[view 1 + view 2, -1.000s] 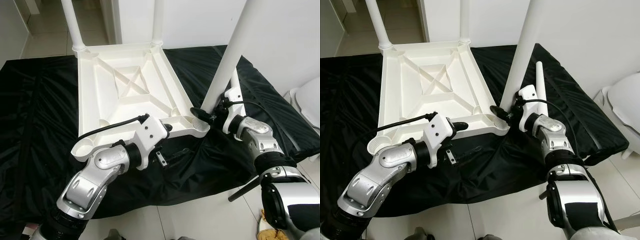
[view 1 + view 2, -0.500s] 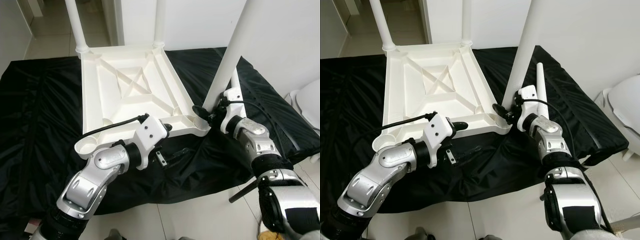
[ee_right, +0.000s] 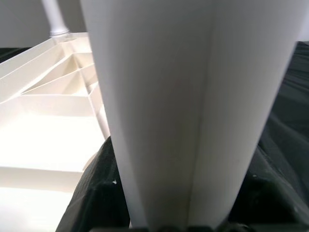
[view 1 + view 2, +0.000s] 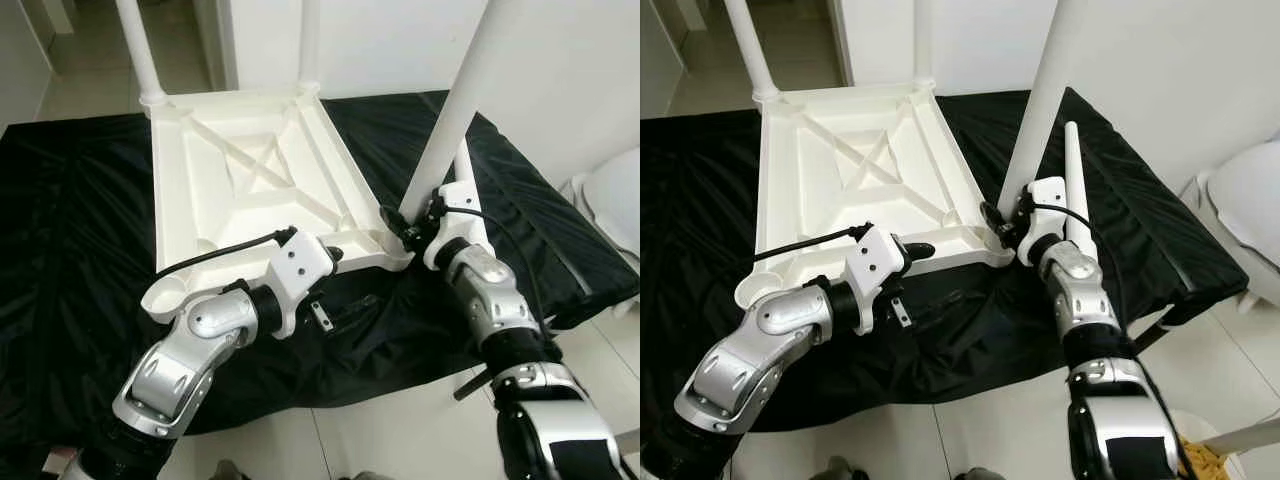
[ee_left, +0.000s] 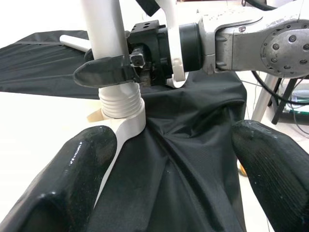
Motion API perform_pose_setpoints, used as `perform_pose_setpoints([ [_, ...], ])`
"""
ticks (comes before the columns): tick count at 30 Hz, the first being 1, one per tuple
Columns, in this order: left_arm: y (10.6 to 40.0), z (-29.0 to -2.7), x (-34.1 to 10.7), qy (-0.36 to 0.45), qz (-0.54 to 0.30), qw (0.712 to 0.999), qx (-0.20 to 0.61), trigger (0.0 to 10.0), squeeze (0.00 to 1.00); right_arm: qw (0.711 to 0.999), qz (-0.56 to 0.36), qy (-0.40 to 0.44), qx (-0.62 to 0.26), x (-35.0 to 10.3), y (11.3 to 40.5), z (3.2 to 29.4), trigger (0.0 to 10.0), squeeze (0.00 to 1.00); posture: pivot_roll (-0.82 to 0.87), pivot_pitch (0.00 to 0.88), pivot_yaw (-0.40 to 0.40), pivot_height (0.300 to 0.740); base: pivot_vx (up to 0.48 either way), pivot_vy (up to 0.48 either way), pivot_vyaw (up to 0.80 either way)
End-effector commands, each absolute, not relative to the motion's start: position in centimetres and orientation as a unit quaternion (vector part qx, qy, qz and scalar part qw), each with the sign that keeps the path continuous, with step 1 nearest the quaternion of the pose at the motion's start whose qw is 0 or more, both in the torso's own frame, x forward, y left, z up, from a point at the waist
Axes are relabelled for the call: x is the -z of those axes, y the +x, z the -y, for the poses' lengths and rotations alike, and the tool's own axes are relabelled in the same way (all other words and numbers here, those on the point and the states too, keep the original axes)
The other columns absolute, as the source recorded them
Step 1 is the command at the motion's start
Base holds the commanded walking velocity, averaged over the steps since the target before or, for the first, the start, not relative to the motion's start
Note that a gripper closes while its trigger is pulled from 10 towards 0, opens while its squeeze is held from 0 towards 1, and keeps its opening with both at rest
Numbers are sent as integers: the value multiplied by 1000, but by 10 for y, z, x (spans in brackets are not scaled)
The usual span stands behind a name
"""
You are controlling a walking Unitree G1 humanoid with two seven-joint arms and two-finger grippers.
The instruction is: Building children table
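1. White plastic table top [image 4: 250, 190] lies upside down on a black cloth [image 4: 70, 250], ribbed underside facing up.
2. Two legs stand upright in the far corner sockets, well away from both sets of fingers: one far leg [image 4: 130, 45] on the robot's left and another far leg [image 4: 308, 40] on its right.
3. A third leg [image 4: 462, 100] rises from the near right corner socket [image 5: 120, 123]; its ribbed base sits in the socket.
4. The right gripper [image 4: 400, 222] is clamped on the bottom of this third leg, just above the socket. In the left wrist view one black finger [image 5: 104, 71] wraps across the front of the leg, closed tight against it.
5. In the right wrist view the leg stands pressed between that gripper's fingers, with the table top beyond it.
6. The left gripper [image 5: 169, 159] sits at the near edge of the table top, just beside the same corner socket. Its fingers [image 5: 67, 179] are spread wide and hold nothing; the socket and cloth lie ahead between them.
7. A spare leg [image 4: 1074, 190] lies on the cloth just behind the right gripper's wrist.
8. A small metal piece [image 4: 321, 315] is part of the left gripper.
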State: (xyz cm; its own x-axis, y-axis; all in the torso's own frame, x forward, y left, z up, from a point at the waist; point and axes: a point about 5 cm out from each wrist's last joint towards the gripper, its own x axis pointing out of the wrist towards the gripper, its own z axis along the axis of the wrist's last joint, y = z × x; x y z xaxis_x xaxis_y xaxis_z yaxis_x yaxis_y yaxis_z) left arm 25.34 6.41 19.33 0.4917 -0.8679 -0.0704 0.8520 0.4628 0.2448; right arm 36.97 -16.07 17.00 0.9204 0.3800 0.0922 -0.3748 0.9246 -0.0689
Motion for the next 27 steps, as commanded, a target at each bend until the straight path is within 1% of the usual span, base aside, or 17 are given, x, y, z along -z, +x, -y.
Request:
perform_pose_setpoints([
  [1, 254, -65, -194, 128, 31, 859, 495, 10000, 0, 987, 25, -15, -155, -159, 369, 163, 10000, 0, -43, 93, -3, 740, 0, 0, 0],
  [4, 253, -66, -193, 127, 31, 859, 496, 10000, 0, 994, 21, 0, -106, -156, 368, 158, 10000, 0, -42, 95, -5, 740, 0, 0, 0],
  [7, 253, -65, -193, 127, 31, 858, 496, 10000, 0, 995, 19, 8, -97, -155, 368, 156, 10000, 0, -41, 94, -4, 740, 0, 0, 0],
  [11, 252, -65, -193, 127, 31, 858, 497, 10000, 0, 997, 13, 30, -66, -152, 364, 141, 10000, 0, -38, 92, -8, 740, 0, 0, 0],
  [13, 252, -65, -193, 126, 31, 858, 497, 10000, 0, 998, 11, 33, -59, -151, 364, 139, 10000, 0, -38, 92, -8, 740, 0, 0, 0],
  [14, 252, -64, -193, 125, 31, 858, 497, 10000, 0, 998, 8, 41, -37, -149, 362, 135, 10000, 0, -36, 90, -9, 740, 0, 0, 0],
  [22, 251, -64, -193, 124, 30, 857, 499, 10000, 0, 999, -3, 51, 10, -147, 361, 131, 10000, 0, -35, 87, -13, 740, 0, 0, 0],
  [27, 250, -62, -192, 123, 32, 856, 501, 10000, 0, 991, -28, 63, 115, -144, 361, 128, 10000, 0, -35, 77, -16, 740, 0, 0, 0],
])
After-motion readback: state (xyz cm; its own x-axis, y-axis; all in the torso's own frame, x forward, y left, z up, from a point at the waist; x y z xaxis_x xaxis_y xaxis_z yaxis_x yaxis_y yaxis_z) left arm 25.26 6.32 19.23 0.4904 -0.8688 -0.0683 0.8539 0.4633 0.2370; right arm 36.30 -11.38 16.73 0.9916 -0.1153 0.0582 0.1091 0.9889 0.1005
